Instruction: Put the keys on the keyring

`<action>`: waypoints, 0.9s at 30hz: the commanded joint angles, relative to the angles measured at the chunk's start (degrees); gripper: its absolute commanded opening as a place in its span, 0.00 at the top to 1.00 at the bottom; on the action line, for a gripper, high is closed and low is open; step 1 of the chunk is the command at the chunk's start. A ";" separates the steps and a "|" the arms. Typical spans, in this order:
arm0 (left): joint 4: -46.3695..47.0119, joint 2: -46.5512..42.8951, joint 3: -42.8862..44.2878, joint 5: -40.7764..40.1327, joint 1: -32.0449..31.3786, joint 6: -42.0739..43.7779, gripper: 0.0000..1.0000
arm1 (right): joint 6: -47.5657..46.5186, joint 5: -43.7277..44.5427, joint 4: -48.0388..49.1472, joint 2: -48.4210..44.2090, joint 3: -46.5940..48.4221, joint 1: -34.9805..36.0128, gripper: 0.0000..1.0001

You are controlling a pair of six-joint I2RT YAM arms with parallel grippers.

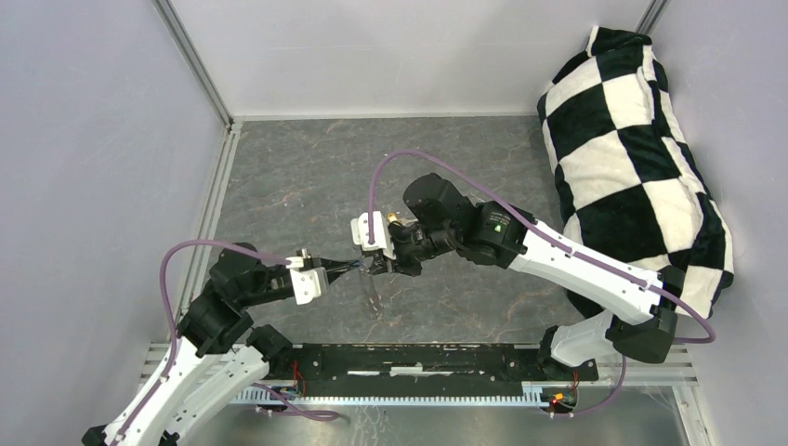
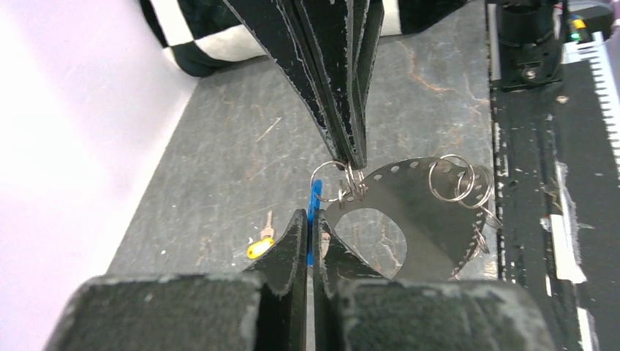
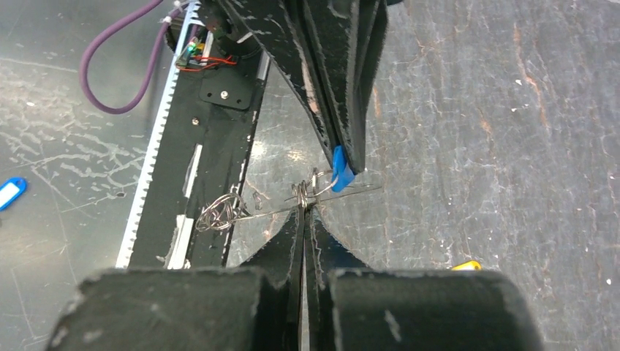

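Key w/ blue head [image 2: 315,199] half-hidden inside left end effector [image 2: 313,219]

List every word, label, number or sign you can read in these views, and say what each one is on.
None can be read in any view.
Blue key, yellow key, keyring: no lettering shows.
Blue tag at the edge of the right wrist view: too small to tell.
Right arm: a green light, no readable label.
Checked cushion: pattern only.
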 commanded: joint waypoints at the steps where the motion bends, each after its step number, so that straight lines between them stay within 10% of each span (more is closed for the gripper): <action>1: 5.09 -2.36 -0.76 -5.99 -0.07 4.44 0.98 | 1.94 2.31 2.84 -1.41 1.51 0.16 1.00; 21: -9.76 -12.89 -6.81 5.16 -0.11 37.28 0.96 | 14.78 0.27 19.94 -6.03 -7.60 -2.99 1.00; 27: -9.76 -12.75 -6.56 4.21 -0.07 35.43 0.70 | 16.49 -1.47 22.67 -6.54 -9.57 -3.22 1.00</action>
